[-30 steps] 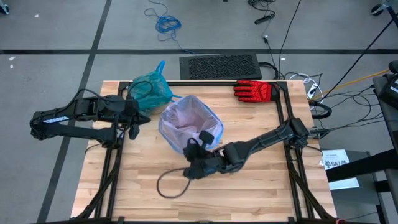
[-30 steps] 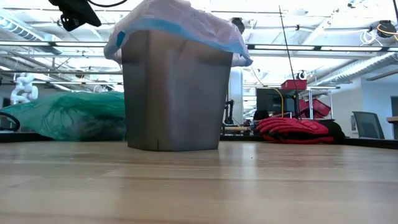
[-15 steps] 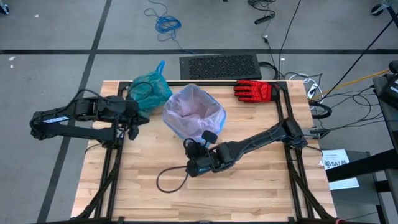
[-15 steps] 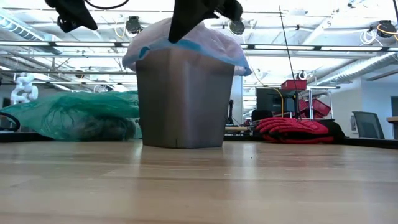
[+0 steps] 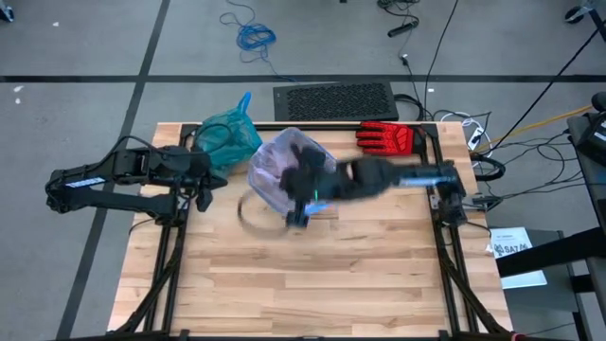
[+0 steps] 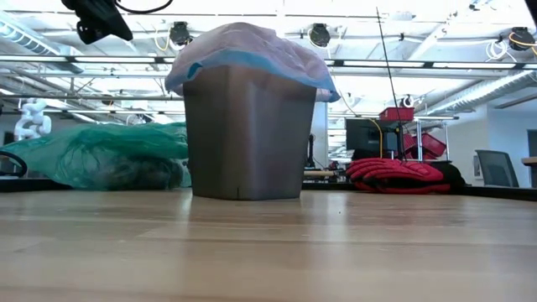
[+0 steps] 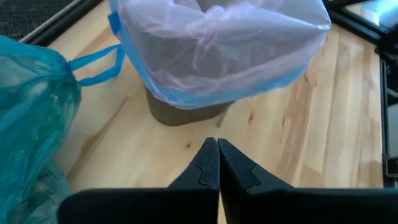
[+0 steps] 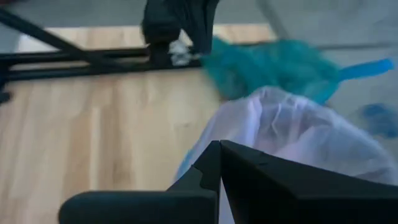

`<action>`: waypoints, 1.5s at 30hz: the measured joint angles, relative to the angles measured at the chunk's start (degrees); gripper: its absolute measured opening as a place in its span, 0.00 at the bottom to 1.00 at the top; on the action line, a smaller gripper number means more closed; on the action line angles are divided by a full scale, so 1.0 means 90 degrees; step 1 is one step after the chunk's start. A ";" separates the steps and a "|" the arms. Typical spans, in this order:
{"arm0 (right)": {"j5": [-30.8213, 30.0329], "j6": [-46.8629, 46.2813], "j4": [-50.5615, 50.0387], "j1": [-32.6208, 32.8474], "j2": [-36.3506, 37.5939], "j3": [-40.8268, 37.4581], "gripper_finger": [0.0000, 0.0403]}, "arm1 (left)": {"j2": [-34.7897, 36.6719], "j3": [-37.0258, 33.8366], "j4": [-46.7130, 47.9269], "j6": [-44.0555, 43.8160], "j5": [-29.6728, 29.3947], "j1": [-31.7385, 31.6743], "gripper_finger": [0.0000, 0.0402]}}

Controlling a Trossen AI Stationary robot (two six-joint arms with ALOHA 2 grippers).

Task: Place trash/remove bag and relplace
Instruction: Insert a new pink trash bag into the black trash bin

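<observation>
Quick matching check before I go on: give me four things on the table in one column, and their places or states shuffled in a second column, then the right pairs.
Things:
1. teal bag
2. pink-lilac liner
3. red glove
4. left claw

Places or states:
A. shut, waiting near the table's left edge
B. lying at the far right corner of the table
C. fitted over the rim of the grey bin
D. lying on the table at the far left, beside the bin

Pairs: 1-D, 2-C, 3-B, 4-A
</observation>
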State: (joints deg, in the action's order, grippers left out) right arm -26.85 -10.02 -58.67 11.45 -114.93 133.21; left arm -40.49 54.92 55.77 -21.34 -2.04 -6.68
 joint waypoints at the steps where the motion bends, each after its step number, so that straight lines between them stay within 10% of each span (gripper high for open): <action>1: 0.0552 0.0091 -0.0014 -0.0288 0.0078 -0.0073 0.00 | 0.0000 0.0000 -0.0009 -0.0061 -0.0052 0.0000 0.00; 11: 0.2859 0.1672 -0.0604 -0.2183 -0.0162 -0.0075 0.00 | 0.0000 0.0000 -0.0003 -0.0799 -0.0770 0.0000 0.00; 20: 0.3534 0.2077 -0.0600 -0.2425 -0.0770 -0.0080 0.00 | 0.0000 0.0000 0.0007 -0.1096 -0.1157 -0.0002 0.00; 45: 0.3187 0.1013 -0.0766 -0.2369 -0.1510 -0.0116 0.00 | 0.0000 0.0000 0.0009 -0.1261 -0.1210 0.0000 0.00</action>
State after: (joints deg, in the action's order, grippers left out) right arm 1.83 -0.91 -65.56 -9.87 -128.52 132.16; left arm -40.49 54.92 55.86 -32.69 -12.93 -6.68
